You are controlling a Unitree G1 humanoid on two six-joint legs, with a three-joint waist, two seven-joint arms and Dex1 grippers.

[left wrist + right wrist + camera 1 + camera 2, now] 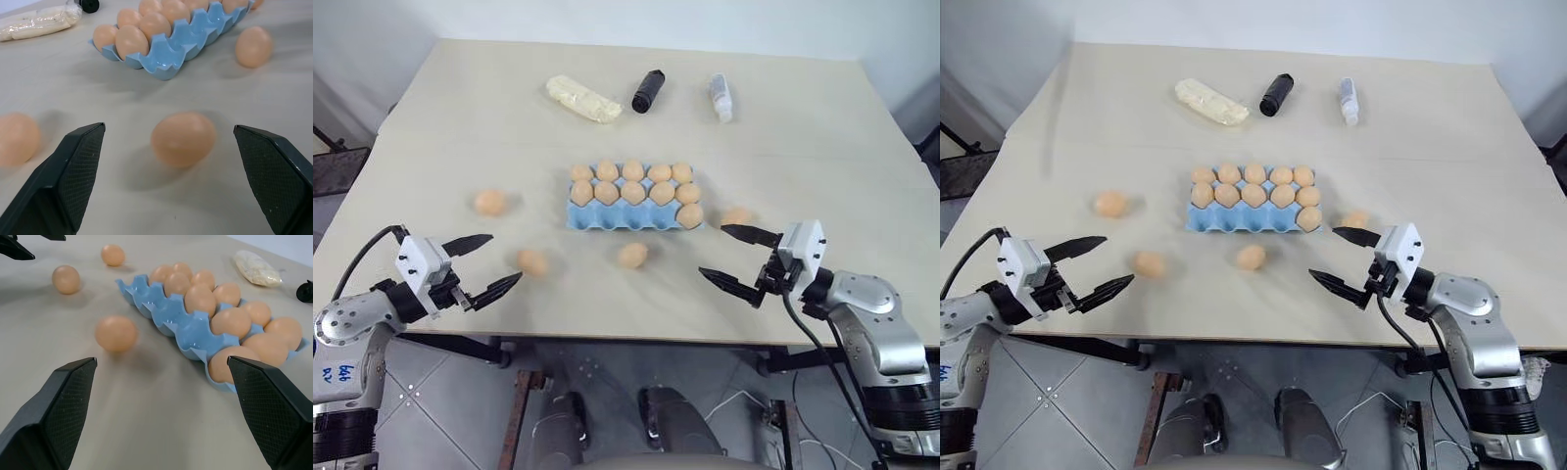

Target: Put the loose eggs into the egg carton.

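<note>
The light-blue egg carton [615,219] lies mid-table, its back and middle rows filled with eggs and one egg [689,215] in the front row's right cup. Several loose eggs lie around it: one at the left [490,202], one at front left [532,261], one in front [632,255], one at the right corner [736,215]. My left gripper [506,258] hovers open just left of the front-left egg [183,138], which sits ahead between its fingers. Over the near right table edge my right gripper [712,250] is open and holds nothing, facing the carton [166,316].
At the back of the table lie a pale yellow lumpy packet [582,98], a black bottle [647,90] and a small clear bottle [721,98]. The table's front edge runs just below both grippers.
</note>
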